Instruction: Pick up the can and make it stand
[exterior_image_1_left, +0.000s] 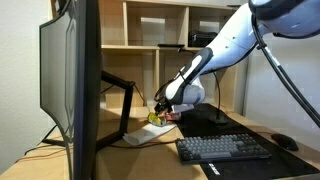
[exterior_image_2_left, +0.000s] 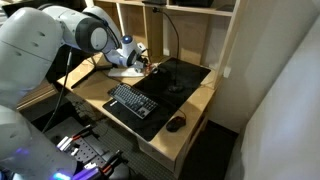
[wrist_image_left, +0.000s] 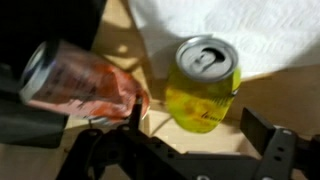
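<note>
1. In an exterior view, one arm reaches down from the upper right. Its gripper (exterior_image_1_left: 163, 108) hangs low over the desk, just above one yellow-green can (exterior_image_1_left: 155, 117). The can sits at the far edge of a white sheet (exterior_image_1_left: 138, 137). One monitor (exterior_image_1_left: 70, 80) stands at the near left. One keyboard (exterior_image_1_left: 222, 148) and one mouse (exterior_image_1_left: 287, 142) lie to the right. At this size the fingers' state cannot be told.

2. In an exterior view from the opposite side, the gripper (exterior_image_2_left: 140, 63) is at the far left of the desk. The single keyboard (exterior_image_2_left: 132, 102) and single mouse (exterior_image_2_left: 176, 123) lie nearer. The can is too small to make out here.

3. In the wrist view, the gripper (wrist_image_left: 195, 128) has its two fingers (wrist_image_left: 262, 135) spread wide, pinching nothing. The can (wrist_image_left: 203, 85) lies between them, its pull-tab end toward the white sheet (wrist_image_left: 240, 30). One red-pink object (wrist_image_left: 85, 82) lies just to its left, apart from it.
</note>
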